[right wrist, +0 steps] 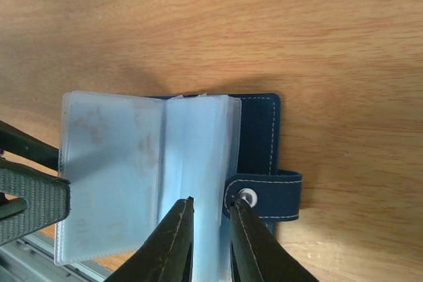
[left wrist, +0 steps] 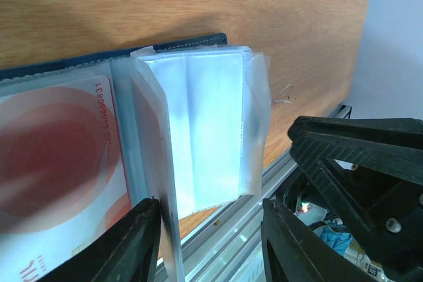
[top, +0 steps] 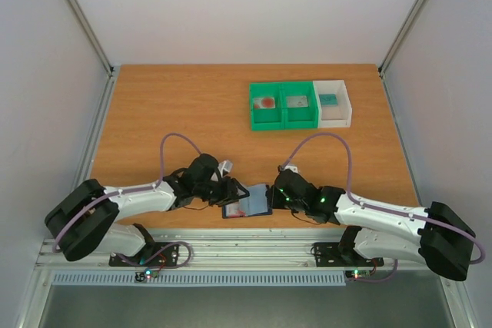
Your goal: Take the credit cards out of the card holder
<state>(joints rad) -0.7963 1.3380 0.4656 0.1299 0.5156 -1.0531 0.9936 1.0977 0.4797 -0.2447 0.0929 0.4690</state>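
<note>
You are at the step of spreading the pages. The card holder lies open at the 6 o'clock edge of the bench. Your right hand, at its 3 o'clock, is part open around the clear sleeves. The left hand, at 9 o'clock, is part open around them too. 1 red card sits inside a sleeve (other cards I cannot tell). Next, I think, the left hand must pinch this card's edge and pull it out.
</note>
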